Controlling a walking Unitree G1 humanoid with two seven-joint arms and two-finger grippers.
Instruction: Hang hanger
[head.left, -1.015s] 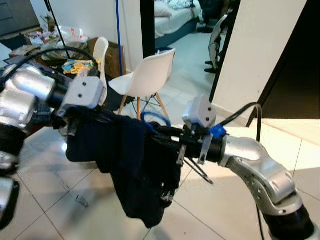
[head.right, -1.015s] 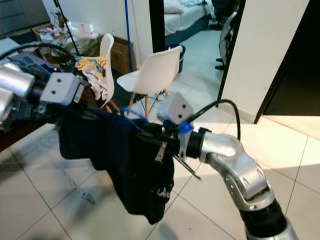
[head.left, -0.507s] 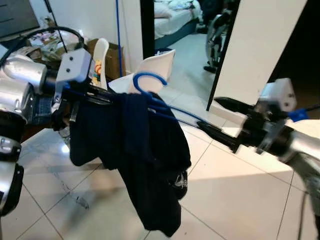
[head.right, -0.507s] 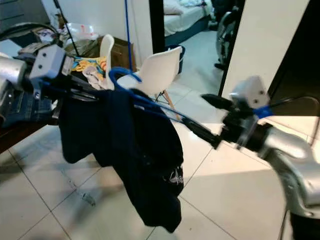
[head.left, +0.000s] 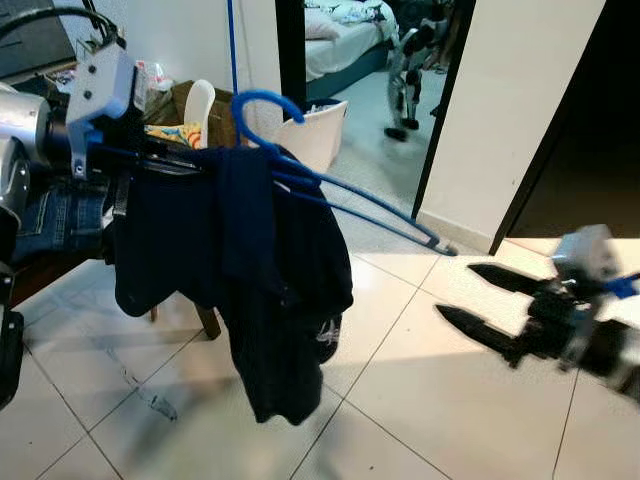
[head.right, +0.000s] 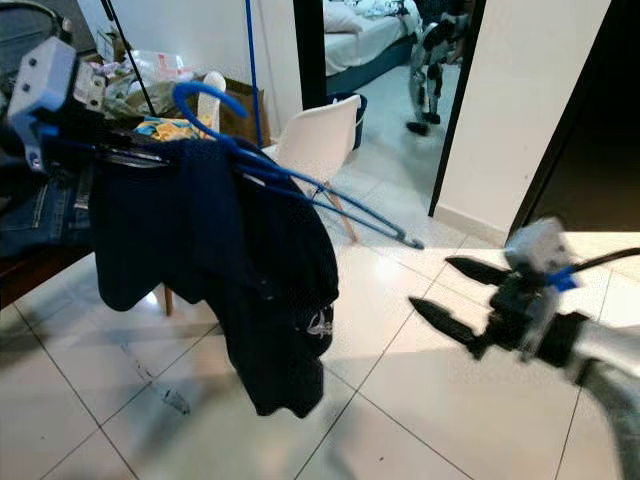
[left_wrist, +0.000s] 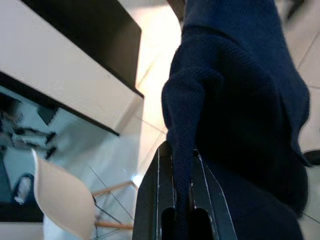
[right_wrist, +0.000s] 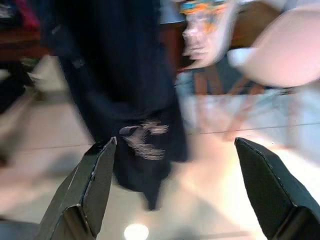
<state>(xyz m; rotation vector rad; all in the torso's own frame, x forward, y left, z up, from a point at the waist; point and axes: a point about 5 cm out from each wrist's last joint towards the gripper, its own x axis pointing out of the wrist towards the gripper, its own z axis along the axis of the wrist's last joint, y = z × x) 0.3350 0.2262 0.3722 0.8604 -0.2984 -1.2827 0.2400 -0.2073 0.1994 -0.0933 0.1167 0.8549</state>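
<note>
Blue plastic hanger (head.left: 300, 170), draped with a dark garment (head.left: 250, 280), is now carried solely by the left end effector (head.left: 150, 160), clamped on its 9 o'clock end. The right end effector (head.left: 480, 300) has released it and withdrawn toward 4 o'clock, fingers apart. Judgement: transfer complete; hanging remains.
</note>
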